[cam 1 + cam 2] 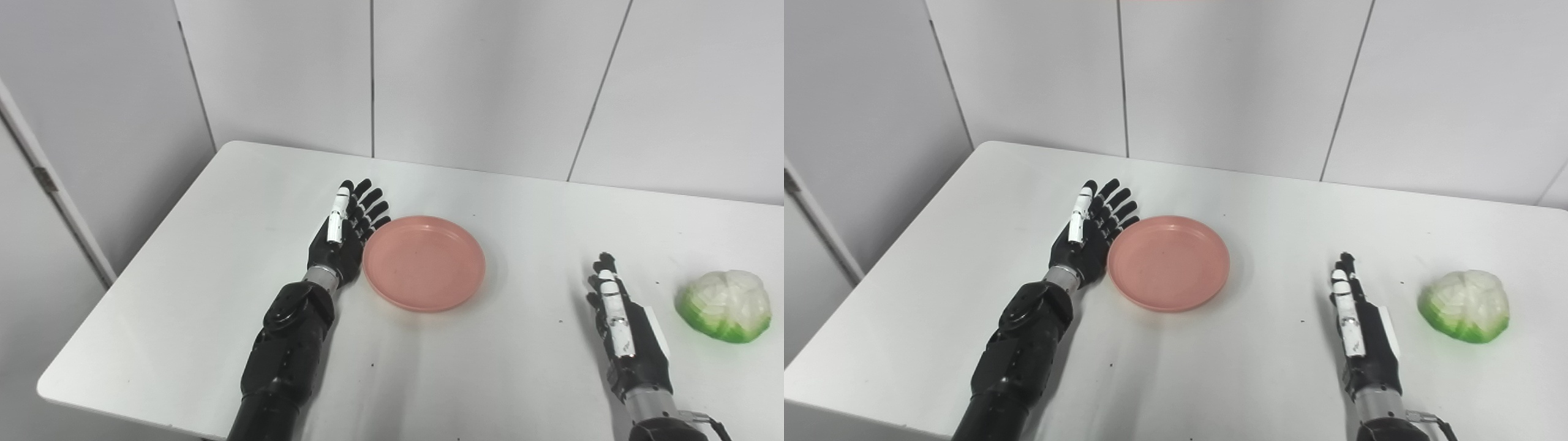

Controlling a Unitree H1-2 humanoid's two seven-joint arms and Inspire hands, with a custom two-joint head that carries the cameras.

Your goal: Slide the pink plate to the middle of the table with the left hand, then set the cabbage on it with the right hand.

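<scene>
you look to be in the first step, the slide. your left hand [344, 236] stands on edge with its fingers straight and apart, holding nothing, its palm side right at the left rim of the pink plate [424, 262]; whether it actually touches the rim you cannot tell from here. the plate lies flat on the white table [202, 288], left of the table's middle as far as you can judge. the next move calls for a steady sideways push to the right, keeping the hand low so the rim does not ride under or over the fingers. further right, your right hand [621, 324] waits near the table's front, fingers extended and empty. the cabbage [724, 305] sits just beside it to the right, apart from it, untouched, and well clear of the plate.
</scene>
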